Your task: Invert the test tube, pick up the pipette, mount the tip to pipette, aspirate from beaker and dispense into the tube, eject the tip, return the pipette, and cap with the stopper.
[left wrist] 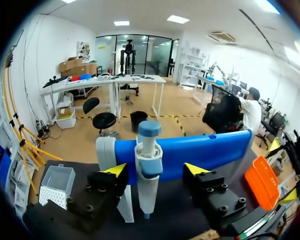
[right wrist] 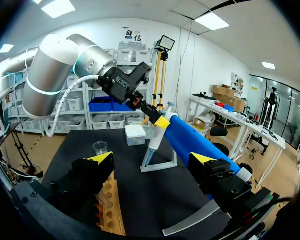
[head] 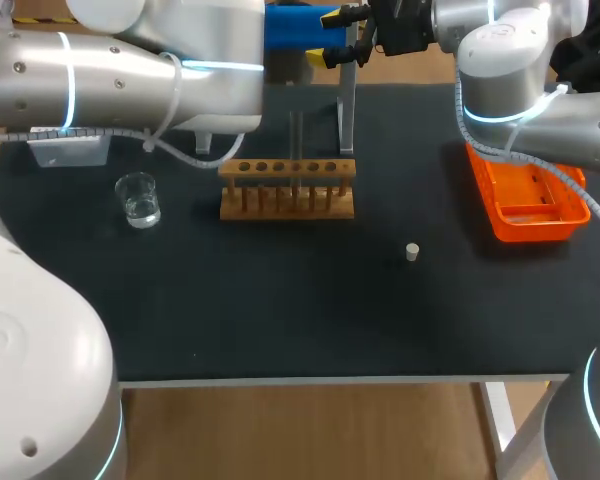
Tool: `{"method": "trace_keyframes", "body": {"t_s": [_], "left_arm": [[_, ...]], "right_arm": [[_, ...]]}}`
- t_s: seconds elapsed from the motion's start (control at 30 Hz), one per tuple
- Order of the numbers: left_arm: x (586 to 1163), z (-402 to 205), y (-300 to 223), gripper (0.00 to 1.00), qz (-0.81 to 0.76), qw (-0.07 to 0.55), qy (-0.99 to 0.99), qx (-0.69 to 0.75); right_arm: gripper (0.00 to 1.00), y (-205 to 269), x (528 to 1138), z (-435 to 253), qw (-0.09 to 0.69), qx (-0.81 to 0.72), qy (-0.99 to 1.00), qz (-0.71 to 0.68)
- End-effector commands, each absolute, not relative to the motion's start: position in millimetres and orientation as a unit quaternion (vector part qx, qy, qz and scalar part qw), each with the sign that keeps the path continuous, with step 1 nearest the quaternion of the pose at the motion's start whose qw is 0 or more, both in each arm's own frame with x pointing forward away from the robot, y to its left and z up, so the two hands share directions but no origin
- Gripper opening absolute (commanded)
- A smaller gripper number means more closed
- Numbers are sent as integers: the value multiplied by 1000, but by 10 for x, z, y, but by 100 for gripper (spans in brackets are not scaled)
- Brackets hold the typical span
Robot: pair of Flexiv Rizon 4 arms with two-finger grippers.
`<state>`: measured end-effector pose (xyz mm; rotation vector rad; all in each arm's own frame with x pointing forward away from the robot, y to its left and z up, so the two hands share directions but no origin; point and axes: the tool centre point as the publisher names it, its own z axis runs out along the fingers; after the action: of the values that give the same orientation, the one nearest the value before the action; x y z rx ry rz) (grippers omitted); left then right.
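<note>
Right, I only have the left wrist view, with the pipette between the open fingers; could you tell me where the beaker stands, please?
Observer: The beaker stands upright to the left of the wooden rack, apart from it.
Operator: Thank you. And where is the stopper?
Observer: The stopper sits on the table between the wooden rack and the orange tray, touching neither.
Operator: Is the right gripper carrying anything?
Observer: No, the right gripper is open and holds nothing.
</note>
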<state>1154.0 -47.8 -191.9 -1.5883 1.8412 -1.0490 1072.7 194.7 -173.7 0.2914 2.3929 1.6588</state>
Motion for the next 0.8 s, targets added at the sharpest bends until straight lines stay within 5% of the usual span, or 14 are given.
{"method": "trace_keyframes", "body": {"t_s": [0.03, 0.53, 0.8], "left_arm": [[11473, -1852, -483, 100, -387, 247, 672, -580], [11152, -1261, -488, 100, -421, 286, 667, -544], [10779, -1091, -536, 100, -495, 224, 719, -433]], "right_arm": [[100, 1942, 10720, -1737, 108, 99, 813, 564], [100, 1942, 10720, -1737, 108, 99, 813, 564], [100, 1942, 10720, -1737, 108, 99, 813, 564]]}}
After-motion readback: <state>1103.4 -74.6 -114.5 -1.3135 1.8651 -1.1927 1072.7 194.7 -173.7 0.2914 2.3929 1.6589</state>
